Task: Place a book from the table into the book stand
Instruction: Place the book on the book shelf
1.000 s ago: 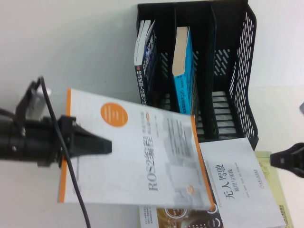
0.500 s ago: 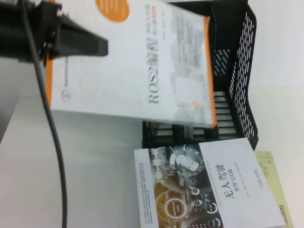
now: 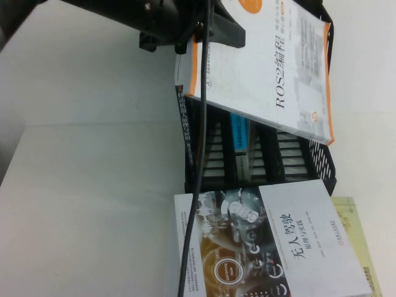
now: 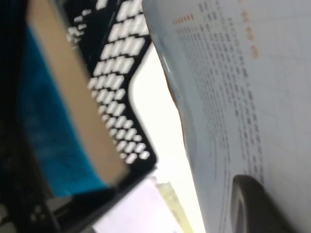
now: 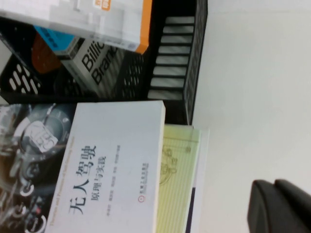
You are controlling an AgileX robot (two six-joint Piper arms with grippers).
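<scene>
The black book stand [image 3: 309, 164] sits at the table's far edge. Above it hangs the white ROS book [image 3: 272, 68], clamped in the left gripper [image 3: 232, 34]; tilt it upright over the empty right slot before lowering. The right gripper [image 5: 282, 206], fingers together, hovers near the table's right edge.

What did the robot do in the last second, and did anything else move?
The left gripper, shut on the white ROS2 book, carried it up off the table and rightwards over the black book stand. The right gripper withdrew from the high view. The books on the table stayed put.
</scene>
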